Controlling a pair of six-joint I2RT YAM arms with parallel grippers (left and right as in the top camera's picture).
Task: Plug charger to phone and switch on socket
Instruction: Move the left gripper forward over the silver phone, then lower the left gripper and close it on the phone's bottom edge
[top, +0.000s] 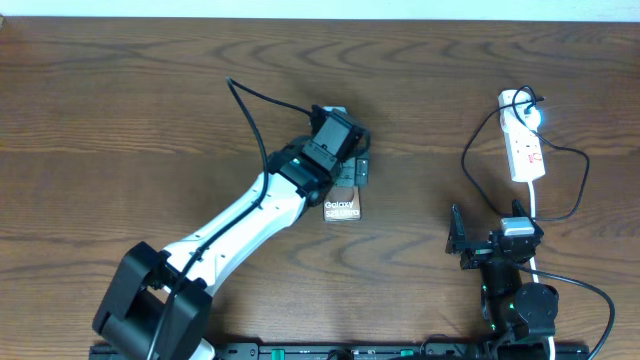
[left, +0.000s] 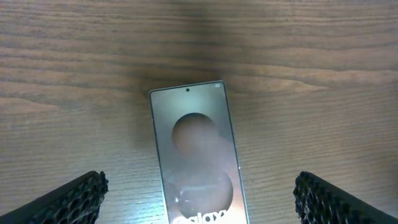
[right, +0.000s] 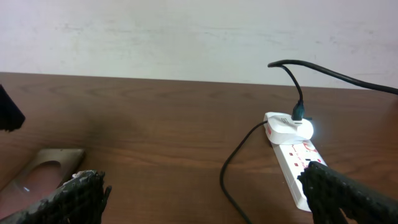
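Left gripper (left: 200, 198), jaws apart, above phone (left: 196, 149)

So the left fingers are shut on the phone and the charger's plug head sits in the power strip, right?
No: the left wrist view shows the left fingers open, either side of the phone, not touching it. The plug head sits in the power strip.

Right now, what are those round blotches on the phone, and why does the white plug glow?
Left wrist view: markings on the glossy phone, with the far wood soft. Right wrist view: the white plug head is blown out, losing detail. Overhead view: the socket shows the same bright patch at its far end.
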